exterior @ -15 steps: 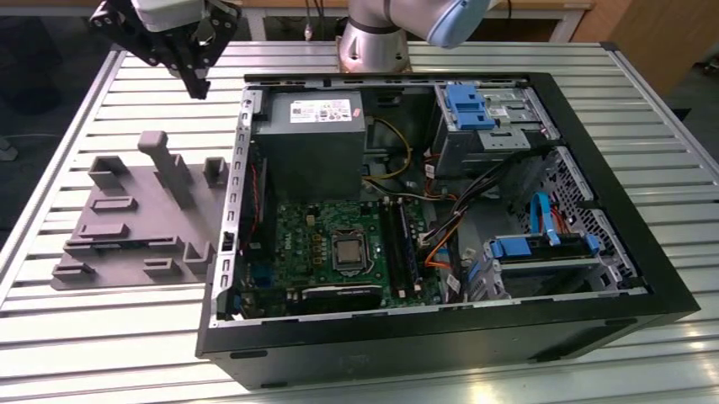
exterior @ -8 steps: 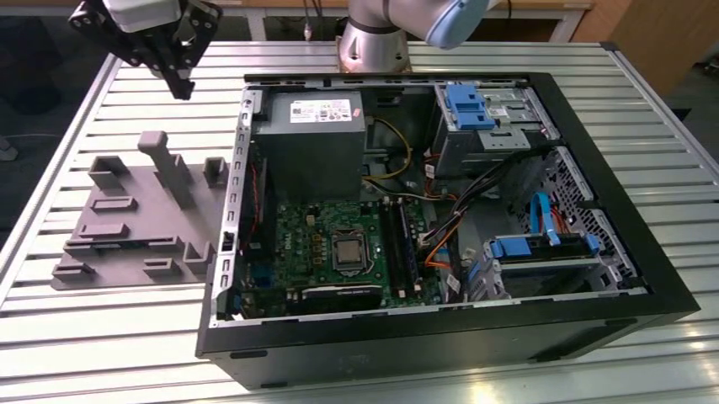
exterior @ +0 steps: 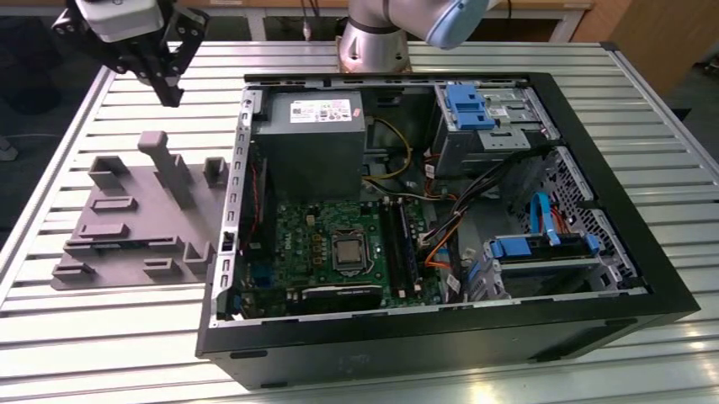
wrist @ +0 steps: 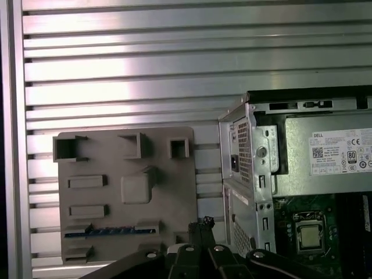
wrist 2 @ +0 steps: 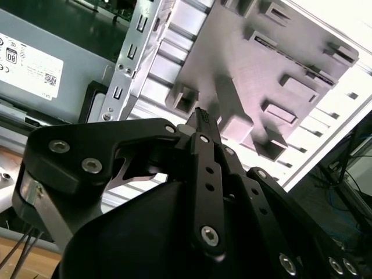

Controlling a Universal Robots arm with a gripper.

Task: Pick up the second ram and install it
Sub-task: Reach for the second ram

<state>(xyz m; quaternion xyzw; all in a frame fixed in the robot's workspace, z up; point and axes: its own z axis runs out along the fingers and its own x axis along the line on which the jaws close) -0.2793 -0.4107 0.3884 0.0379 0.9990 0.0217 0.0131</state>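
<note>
The gripper (exterior: 168,91) hangs above the counter (exterior: 113,337), past the far end of the grey tray (exterior: 135,223) and beside the open computer case (exterior: 450,337); its fingers are pressed together, empty; the second ram (wrist: 110,231) sits in a slot along one tray edge, apart from the gripper.

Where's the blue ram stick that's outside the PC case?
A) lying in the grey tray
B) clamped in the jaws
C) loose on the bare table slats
A: in the first wrist view the blue ram stick lies in a slot of the grey tray, and the gripper is not touching it.
</note>
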